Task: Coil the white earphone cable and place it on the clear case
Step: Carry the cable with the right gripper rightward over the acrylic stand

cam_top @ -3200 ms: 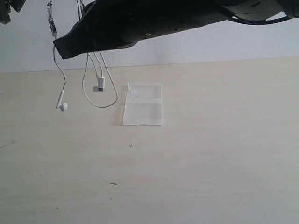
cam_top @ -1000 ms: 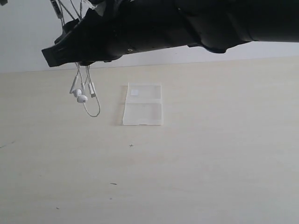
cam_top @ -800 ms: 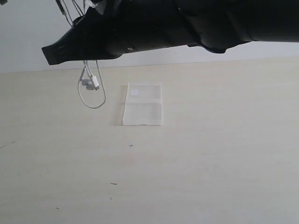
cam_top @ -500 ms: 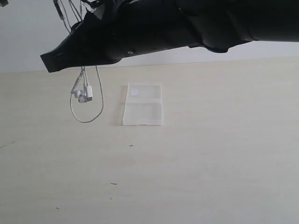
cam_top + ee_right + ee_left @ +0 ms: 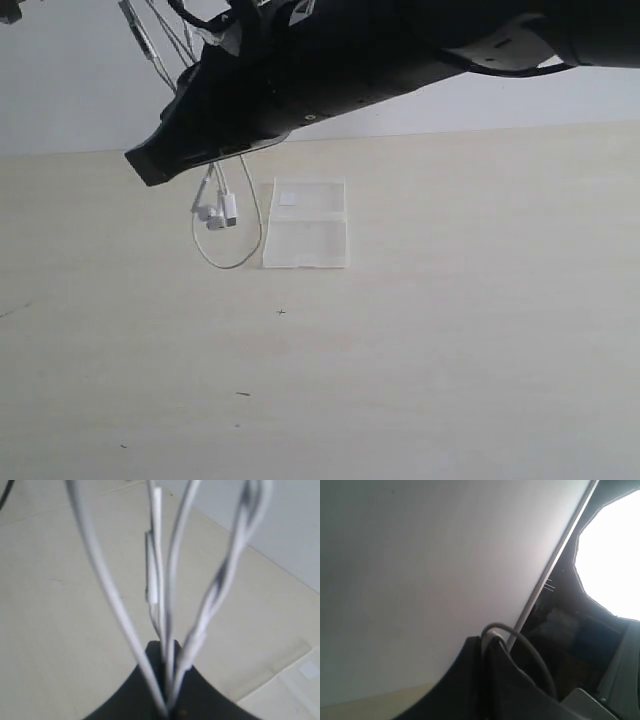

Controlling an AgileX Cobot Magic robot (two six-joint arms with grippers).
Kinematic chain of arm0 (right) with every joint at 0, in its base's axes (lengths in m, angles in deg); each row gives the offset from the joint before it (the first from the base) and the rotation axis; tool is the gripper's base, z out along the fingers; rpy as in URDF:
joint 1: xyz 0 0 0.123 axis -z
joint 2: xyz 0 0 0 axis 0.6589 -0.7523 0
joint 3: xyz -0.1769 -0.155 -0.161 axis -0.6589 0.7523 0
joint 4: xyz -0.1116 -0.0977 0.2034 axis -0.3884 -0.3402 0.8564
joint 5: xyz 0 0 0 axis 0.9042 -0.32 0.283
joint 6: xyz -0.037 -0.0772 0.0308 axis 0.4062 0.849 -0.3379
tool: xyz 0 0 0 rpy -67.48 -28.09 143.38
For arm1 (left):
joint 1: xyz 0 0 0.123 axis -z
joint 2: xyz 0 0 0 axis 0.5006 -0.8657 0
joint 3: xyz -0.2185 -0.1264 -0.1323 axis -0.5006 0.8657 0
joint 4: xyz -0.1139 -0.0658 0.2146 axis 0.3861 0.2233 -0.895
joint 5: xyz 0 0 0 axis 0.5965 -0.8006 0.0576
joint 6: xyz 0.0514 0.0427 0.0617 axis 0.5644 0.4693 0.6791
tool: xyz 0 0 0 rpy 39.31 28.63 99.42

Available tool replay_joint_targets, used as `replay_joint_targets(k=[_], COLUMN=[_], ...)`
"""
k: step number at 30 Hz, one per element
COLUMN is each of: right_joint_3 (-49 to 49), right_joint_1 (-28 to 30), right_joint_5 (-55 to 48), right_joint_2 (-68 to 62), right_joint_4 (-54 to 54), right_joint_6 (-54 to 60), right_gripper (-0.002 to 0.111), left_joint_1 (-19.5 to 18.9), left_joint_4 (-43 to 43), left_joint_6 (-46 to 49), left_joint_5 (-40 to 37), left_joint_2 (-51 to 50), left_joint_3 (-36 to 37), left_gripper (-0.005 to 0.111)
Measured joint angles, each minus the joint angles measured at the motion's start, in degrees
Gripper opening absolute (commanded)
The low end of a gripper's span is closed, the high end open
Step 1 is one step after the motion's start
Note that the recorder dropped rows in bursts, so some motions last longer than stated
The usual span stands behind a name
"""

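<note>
Bare lab-style workspace: pale tabletop [image 5: 450, 350], plain white wall [image 5: 60, 90].

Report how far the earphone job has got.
Done: the cable is lifted and gathered into several strands. In hand: the right gripper pinches the bundle, its loop dangling near the case. Left: tidy the coil and set it on the case, which lies bare.

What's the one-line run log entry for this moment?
right gripper: shut on white earphone cable | cable: loops hanging beside clear case, not on it | clear case: bare, on table
</note>
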Motion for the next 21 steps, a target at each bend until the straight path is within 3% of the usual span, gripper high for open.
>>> replay_joint_targets(k=[21], right_joint_3=[0.0], right_joint_1=[0.0], right_joint_5=[-7.84], right_joint_2=[8.56], right_joint_4=[-23.8], right_joint_6=[-14.61], right_gripper=[0.0], left_joint_1=[0.0], left_joint_4=[-5.4], left_joint_6=[-0.25], left_joint_5=[-10.5], left_joint_2=[0.0], left_joint_3=[-0.09], left_gripper=[0.0])
